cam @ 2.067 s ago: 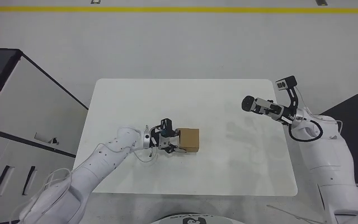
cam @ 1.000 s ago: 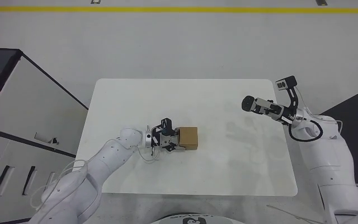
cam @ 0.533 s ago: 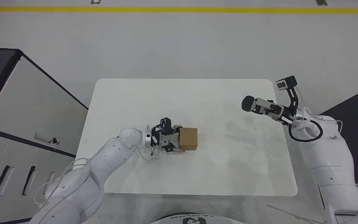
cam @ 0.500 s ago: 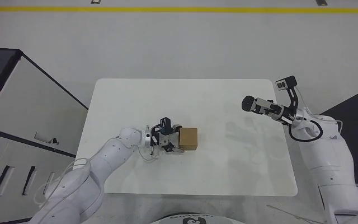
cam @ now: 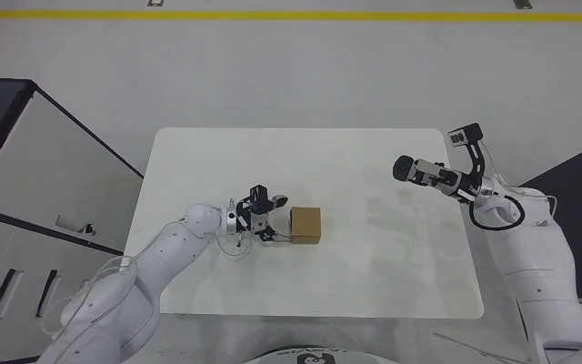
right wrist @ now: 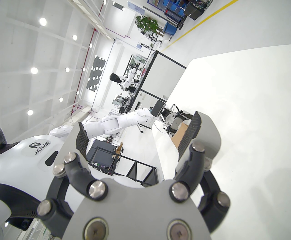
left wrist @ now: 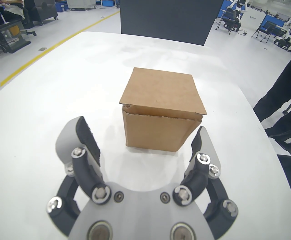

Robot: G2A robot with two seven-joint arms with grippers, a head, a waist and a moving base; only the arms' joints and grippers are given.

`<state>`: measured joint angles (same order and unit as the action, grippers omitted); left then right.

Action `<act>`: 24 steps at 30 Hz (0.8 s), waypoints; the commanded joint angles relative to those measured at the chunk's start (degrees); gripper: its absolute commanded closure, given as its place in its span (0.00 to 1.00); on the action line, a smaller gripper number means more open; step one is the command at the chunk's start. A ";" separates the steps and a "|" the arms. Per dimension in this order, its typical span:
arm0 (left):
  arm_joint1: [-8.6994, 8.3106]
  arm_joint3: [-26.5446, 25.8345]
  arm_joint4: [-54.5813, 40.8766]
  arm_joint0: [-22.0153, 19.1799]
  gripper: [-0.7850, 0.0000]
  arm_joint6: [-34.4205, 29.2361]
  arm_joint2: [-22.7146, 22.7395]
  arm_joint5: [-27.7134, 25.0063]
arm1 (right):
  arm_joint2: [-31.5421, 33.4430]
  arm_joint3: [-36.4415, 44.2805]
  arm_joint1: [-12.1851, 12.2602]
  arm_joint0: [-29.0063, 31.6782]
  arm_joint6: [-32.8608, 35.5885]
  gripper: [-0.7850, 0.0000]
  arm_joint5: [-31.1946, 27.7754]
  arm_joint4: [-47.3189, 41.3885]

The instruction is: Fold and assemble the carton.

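In the top view, the left gripper [cam: 280, 219] is seen low over the white rectangular table [cam: 382, 273], with its jaws spread wide. A brown, cube-shaped cardboard carton [cam: 306, 225] stands directly ahead of the fingertips, just beside them, with its nearest wall facing the opening between the jaws. The carton is upright and its top is closed by a flat flap. The right gripper [cam: 401, 168] is held well apart from the carton, out beyond the carton's far side and near the table's opposite end. A yellow floor line [cam: 291, 15] is seen past the table's far edge.

In the left wrist view, the carton is framed between the two spread fingers [left wrist: 89, 136] and slightly ahead of them. The black pads flank the lower corners of its near wall, and nothing is gripped. The top flap is seen to overhang the near wall a little, and a ragged edge shows under it. It cannot be told whether one fingertip touches a corner of the carton. A dark upright panel [left wrist: 166, 20] stands beyond the table, behind the carton.

In the right wrist view, the right gripper is shown with its fingers parted and nothing held between them. It is raised over the table surface. Far ahead of it, a part of the carton is seen past one fingertip, with the left gripper close against its far side.
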<state>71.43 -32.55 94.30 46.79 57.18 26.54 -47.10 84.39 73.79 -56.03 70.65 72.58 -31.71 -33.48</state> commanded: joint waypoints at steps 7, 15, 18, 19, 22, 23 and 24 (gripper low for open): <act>-4.50 -6.88 -2.01 1.38 0.00 -0.40 1.05 -0.40 | 0.00 0.00 0.00 0.00 0.00 0.00 0.00 0.00; -10.58 -18.17 -4.79 3.72 0.00 -2.15 4.36 -2.15 | 0.00 0.00 0.00 0.00 0.00 0.00 0.00 0.00; -13.27 -23.09 -5.58 4.98 0.00 -3.21 6.55 -3.22 | 0.00 0.00 0.00 0.00 0.00 0.00 0.00 0.00; -14.17 -24.72 -5.90 5.58 0.00 -3.66 7.33 -3.66 | 0.00 0.00 0.00 0.00 0.00 0.00 0.00 0.00; -16.82 -29.51 -6.77 7.57 0.00 -4.97 9.91 -4.97 | 0.00 0.00 0.00 0.00 0.00 0.00 0.00 0.00; -17.66 -30.85 -7.02 8.27 0.00 -5.45 10.83 -5.45 | 0.00 0.00 0.00 0.00 0.00 0.00 0.00 0.00; -18.46 -32.21 -7.27 9.02 0.00 -5.89 11.74 -5.89 | 0.00 0.00 0.00 0.00 0.00 0.00 0.00 0.00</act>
<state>53.93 -63.17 87.30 54.95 51.78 37.23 -52.51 84.39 73.79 -56.03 70.65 72.58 -31.71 -33.48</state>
